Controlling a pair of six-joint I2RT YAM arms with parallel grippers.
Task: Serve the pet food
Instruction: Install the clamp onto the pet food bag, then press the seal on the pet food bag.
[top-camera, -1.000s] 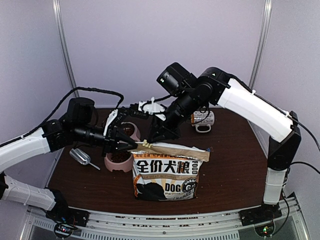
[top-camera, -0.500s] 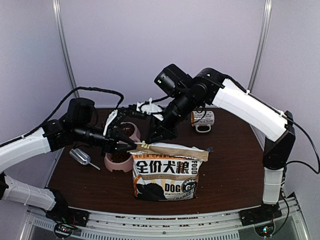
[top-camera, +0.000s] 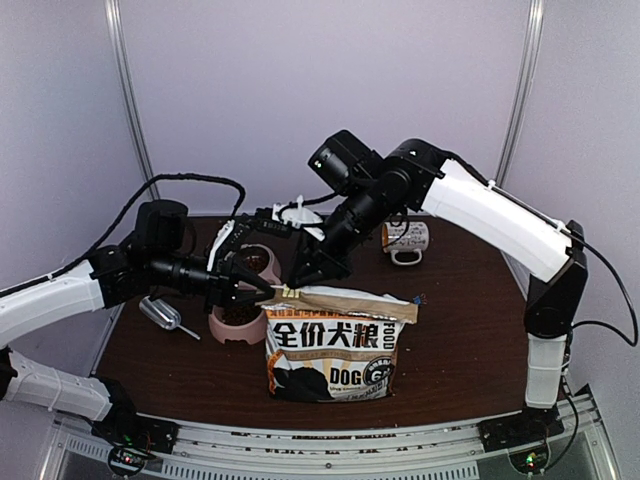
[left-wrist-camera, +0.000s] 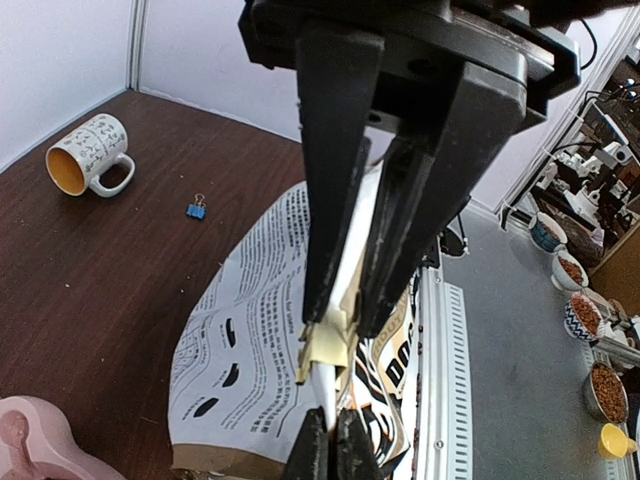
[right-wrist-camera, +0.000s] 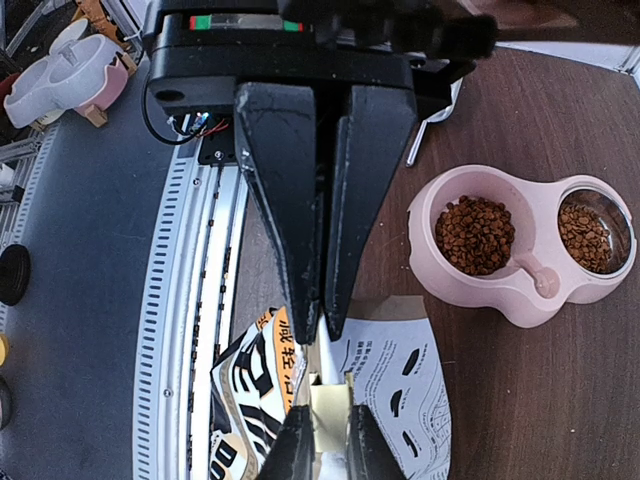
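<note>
Presently, left gripper (left-wrist-camera: 328, 445): clenched on the folded top edge of the bag (top-camera: 330, 350).
Right gripper (right-wrist-camera: 327, 418): pinched, as it appears, on the pale tab (left-wrist-camera: 322, 348) at that same fold, tips just beside the left's.
Pet food (right-wrist-camera: 475, 235): brown kibble lying in both wells of the pink bowl (right-wrist-camera: 520, 297); any inside the bag is hidden.
Handling: likely light, dry, loose; apt to scatter and roll; too small to pinch.
Hold: by its container, either the bag's soft paper top, which should crumple, or the scoop (top-camera: 160, 313).
Surface: dark wood-grain table (top-camera: 470, 330), also bearing a mug (top-camera: 405, 240) and a blue clip (left-wrist-camera: 196, 210).
Room: pale wall panels (top-camera: 300, 90) on three sides.
</note>
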